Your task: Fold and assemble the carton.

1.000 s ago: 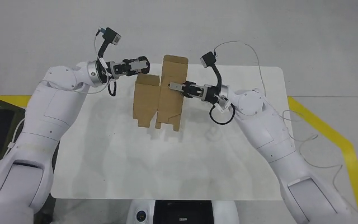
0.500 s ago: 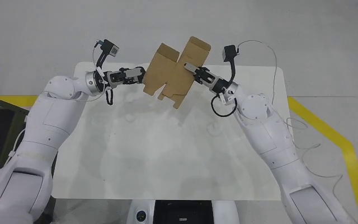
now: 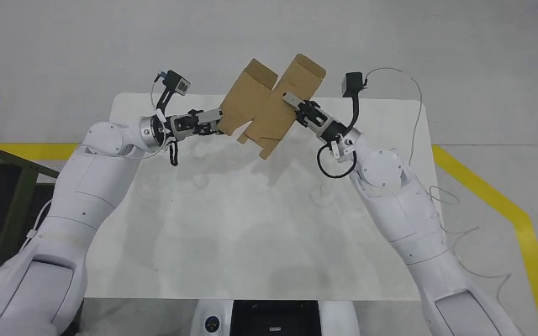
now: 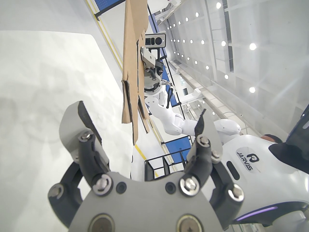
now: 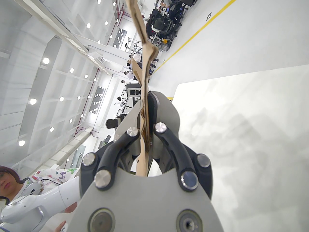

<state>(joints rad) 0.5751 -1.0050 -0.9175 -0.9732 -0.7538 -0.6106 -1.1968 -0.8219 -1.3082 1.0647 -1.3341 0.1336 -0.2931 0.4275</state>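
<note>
Right gripper [image 5: 144,101] first: its jaws are pressed hard onto a flattened brown cardboard carton [image 3: 262,105], the board running straight down between the two pads and into the throat of the gripper. That is a firm pinch on the carton's right-hand side. The carton is up in the air, clear of the white rounded-corner worktop [image 3: 252,235], hanging above the worktop's far edge near the middle of that edge. From above it sits slanted, one end reaching out past the far edge over the floor, the other end angled back in over the worktop. Notched flaps show at the outer end and short tabs at the inner end. Edge-on from the right wrist, the board is thin and nearly flat, its layers a little parted partway up. Now the left gripper [image 4: 142,111]: jaws spread wide, dark pads facing each other across a broad gap. It is raised over the far left part of the worktop, pointing at the carton's left-hand side. The carton's nearest corner lines up with that gap in the left wrist view, yet neither pad is seen touching the cardboard. From above the left gripper's tip meets the carton's outline, and I cannot tell whether there is contact.
</note>
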